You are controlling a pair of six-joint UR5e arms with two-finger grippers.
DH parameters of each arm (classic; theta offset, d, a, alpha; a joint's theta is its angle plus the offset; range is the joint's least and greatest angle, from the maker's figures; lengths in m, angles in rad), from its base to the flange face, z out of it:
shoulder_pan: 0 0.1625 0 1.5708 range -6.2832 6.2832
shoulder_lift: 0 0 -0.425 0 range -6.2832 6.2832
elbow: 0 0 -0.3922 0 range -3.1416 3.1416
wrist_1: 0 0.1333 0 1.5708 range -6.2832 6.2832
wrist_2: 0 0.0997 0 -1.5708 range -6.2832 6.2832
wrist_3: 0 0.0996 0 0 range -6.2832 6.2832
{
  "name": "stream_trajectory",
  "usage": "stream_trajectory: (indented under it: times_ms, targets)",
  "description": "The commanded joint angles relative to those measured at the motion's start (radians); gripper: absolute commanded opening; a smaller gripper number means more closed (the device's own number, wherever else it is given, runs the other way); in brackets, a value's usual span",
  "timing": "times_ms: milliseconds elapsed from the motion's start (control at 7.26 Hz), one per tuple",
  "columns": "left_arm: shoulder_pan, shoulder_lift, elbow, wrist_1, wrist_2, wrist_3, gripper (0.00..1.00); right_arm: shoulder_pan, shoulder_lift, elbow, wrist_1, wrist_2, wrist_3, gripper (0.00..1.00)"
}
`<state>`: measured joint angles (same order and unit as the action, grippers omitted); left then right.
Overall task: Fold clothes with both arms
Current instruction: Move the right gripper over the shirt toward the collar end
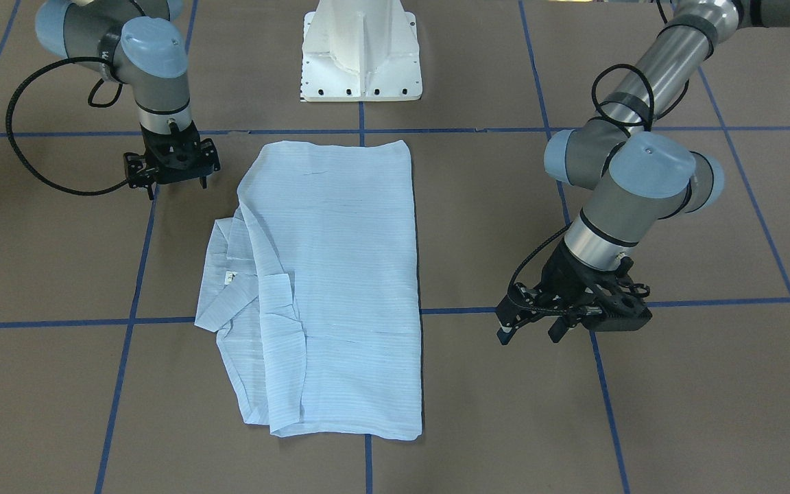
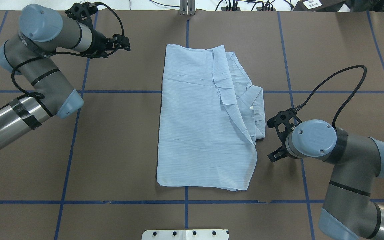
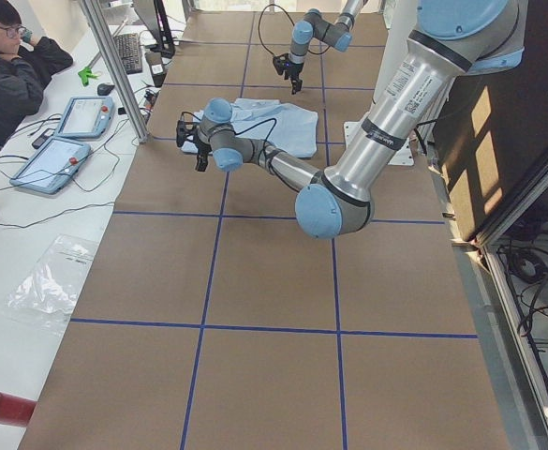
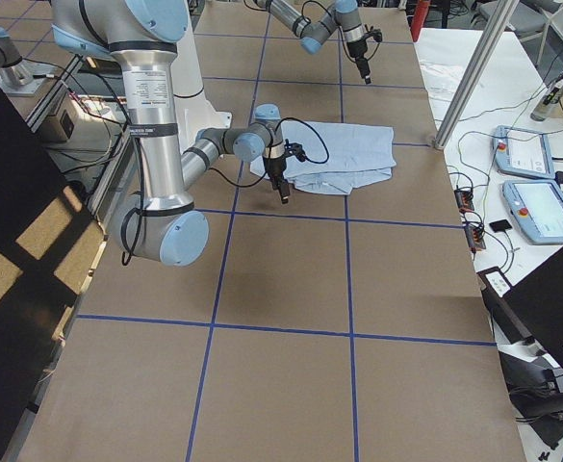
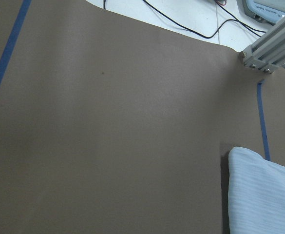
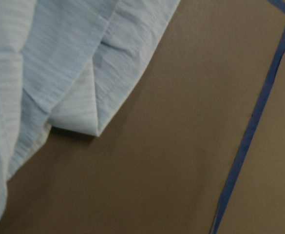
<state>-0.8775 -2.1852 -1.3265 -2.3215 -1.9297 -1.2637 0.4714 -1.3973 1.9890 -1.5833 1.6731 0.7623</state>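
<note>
The clothes are one light blue striped shirt (image 1: pixel 340 274) (image 2: pixel 198 126), lying folded in a tall rectangle mid-table. Its collar and a folded sleeve bunch on the side nearer my right arm. My left gripper (image 1: pixel 529 336) (image 2: pixel 127 43) hovers open and empty over bare table, well off the shirt's far corner. That corner (image 5: pixel 259 195) shows in the left wrist view. My right gripper (image 1: pixel 177 186) (image 2: pixel 270 140) is open and empty just beside the collar-side edge, not touching it. The right wrist view shows a folded shirt hem (image 6: pixel 59 58) on the brown table.
The white pedestal base (image 1: pixel 361 55) stands at the robot's side of the table. Blue tape lines (image 2: pixel 112 91) grid the brown surface. A seated person (image 3: pixel 11 66), teach pendants (image 4: pixel 531 154) and an aluminium post (image 5: pixel 269 44) are beyond the far table edge.
</note>
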Motion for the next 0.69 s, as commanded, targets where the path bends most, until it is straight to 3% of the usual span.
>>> stream_trajectory:
  times_ms: [0,276,551]
  targets:
    - [0.0,0.001,0.0,-0.002,-0.002,0.003,1.0,0.065,0.171,-0.031,-0.007,0.053,-0.001,1.0]
    - [-0.002,0.005,0.001,-0.007,0.0,0.007,1.0,0.079,0.323,-0.161,0.002,0.047,-0.003,1.0]
    - [0.0,0.008,0.003,0.0,0.0,0.009,1.0,0.095,0.375,-0.227,0.005,-0.007,-0.026,1.0]
